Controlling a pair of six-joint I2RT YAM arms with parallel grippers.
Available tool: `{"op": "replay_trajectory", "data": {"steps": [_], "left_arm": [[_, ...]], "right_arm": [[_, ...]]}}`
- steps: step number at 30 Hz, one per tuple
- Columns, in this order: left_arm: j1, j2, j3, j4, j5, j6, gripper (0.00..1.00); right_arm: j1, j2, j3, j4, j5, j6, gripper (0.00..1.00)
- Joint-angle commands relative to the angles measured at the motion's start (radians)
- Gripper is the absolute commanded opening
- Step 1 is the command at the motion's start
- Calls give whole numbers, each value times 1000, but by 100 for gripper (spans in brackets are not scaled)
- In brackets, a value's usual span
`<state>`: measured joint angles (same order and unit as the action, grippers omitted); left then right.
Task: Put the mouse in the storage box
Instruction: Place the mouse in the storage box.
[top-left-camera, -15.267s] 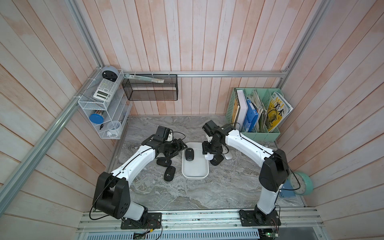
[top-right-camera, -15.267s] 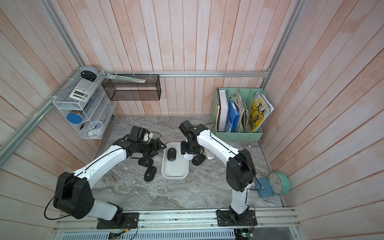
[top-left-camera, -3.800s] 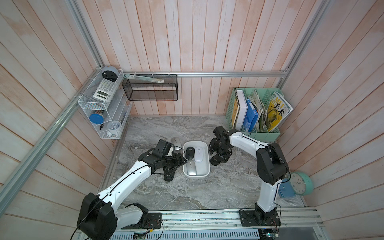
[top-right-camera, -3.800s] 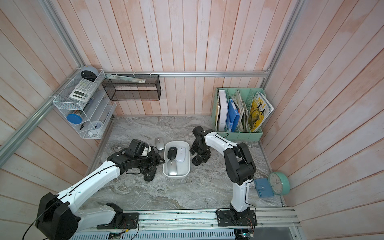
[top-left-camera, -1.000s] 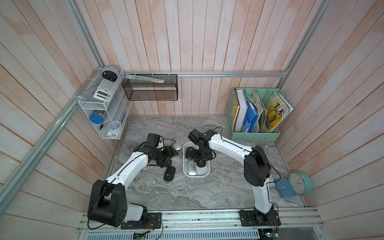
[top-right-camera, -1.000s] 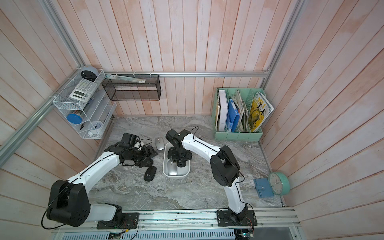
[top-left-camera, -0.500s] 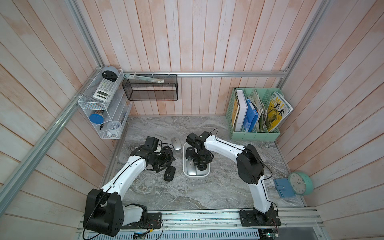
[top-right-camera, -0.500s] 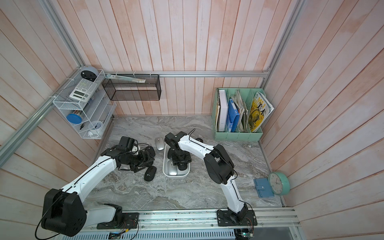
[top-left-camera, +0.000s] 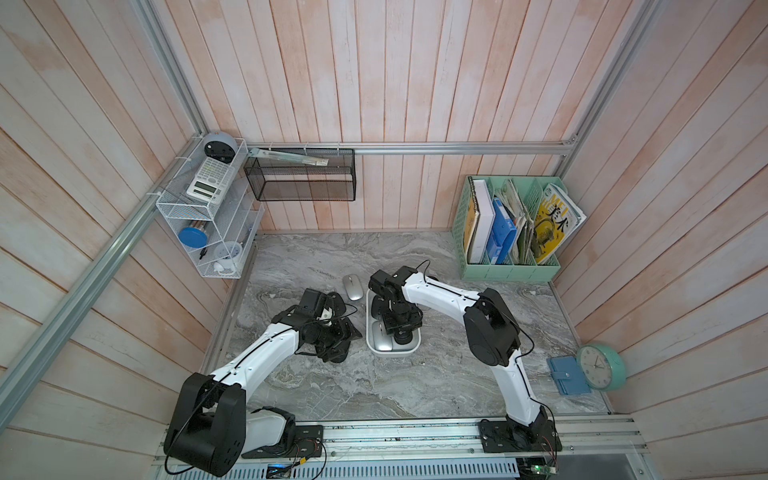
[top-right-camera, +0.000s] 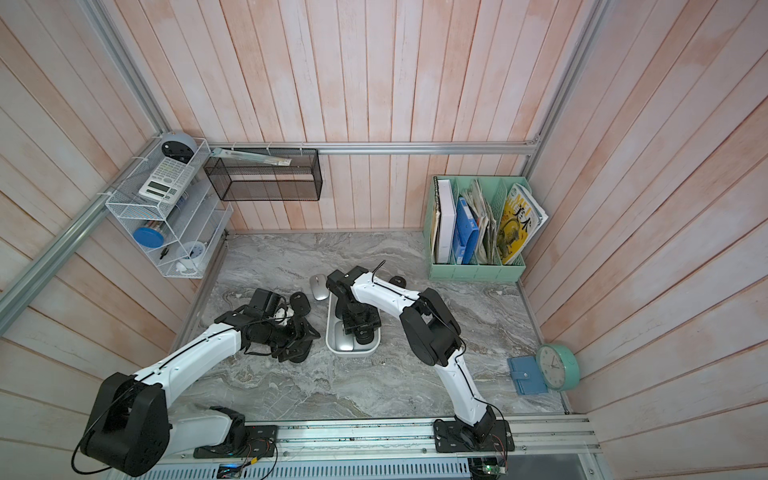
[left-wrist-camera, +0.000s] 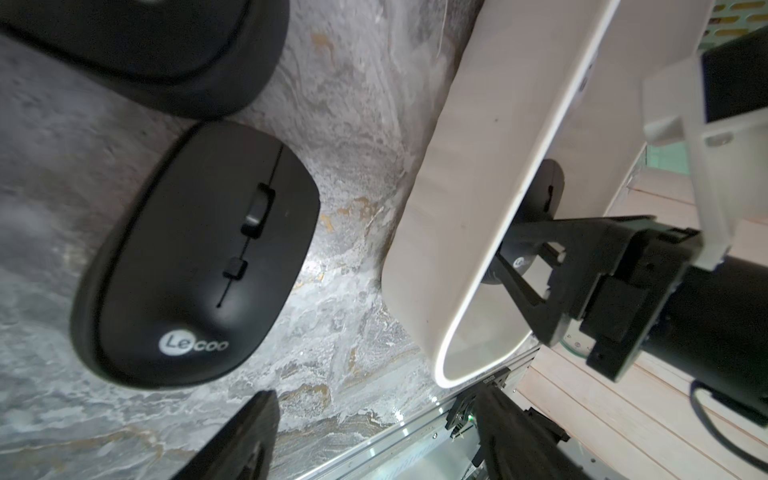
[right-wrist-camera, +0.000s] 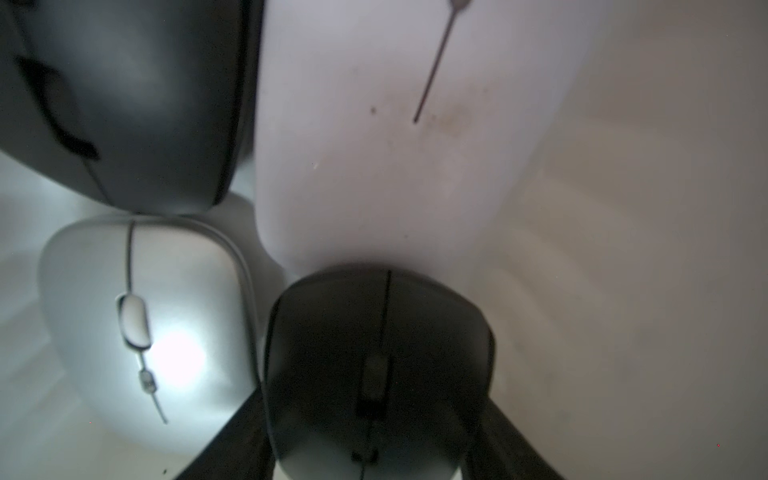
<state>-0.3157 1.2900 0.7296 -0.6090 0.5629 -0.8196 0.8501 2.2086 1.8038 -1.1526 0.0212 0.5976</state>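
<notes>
On the marble tabletop (top-left-camera: 415, 386), the right arm has swung in from its own side within the last few seconds and now reaches down into the white storage box (top-left-camera: 392, 352). Meanwhile the left arm has slid toward the rail.

The right gripper (right-wrist-camera: 372, 395) is clamped across the flanks of the held black mouse (right-wrist-camera: 378, 328), low inside the box at its near end. This mouse sits beside a boxed silver mouse (right-wrist-camera: 137, 316) and a boxed black mouse (right-wrist-camera: 124, 104), its nose just meeting a white mouse (right-wrist-camera: 374, 145). Whether it rests on the floor yet we cannot tell.

We read this as a fourth mouse nearly delivered, with only the release left. Its long axis runs along the box's length, button end toward the back wall and logo end toward the rail.

The left gripper (left-wrist-camera: 374, 399) hangs with fingers apart and nothing between them, just short of a black Lecoo mouse (left-wrist-camera: 199, 257). That mouse lies roughly parallel to the box, logo end nearest the fingers.

A far black mouse (top-right-camera: 300, 303) and a loose silver mouse (top-right-camera: 319, 286) lie outside the box.
</notes>
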Motion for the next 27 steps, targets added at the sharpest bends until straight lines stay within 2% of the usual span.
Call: {"op": "replay_trajectory", "data": {"steps": [1, 7, 17, 21, 27], "left_arm": [[-9, -19, -11, 54, 15, -26, 80], [-14, -21, -1, 40, 11, -21, 80], [-20, -21, -3, 42, 6, -24, 80], [-25, -49, -10, 32, -37, -38, 80], [-26, -57, -13, 29, -39, -44, 80]], "right_arm": [[4, 28, 17, -31, -5, -1, 52], [4, 28, 13, -47, -7, -7, 57], [4, 16, -2, -48, 4, -9, 60], [4, 18, -6, -42, -9, -15, 61], [4, 25, -7, -47, -11, -15, 64]]}}
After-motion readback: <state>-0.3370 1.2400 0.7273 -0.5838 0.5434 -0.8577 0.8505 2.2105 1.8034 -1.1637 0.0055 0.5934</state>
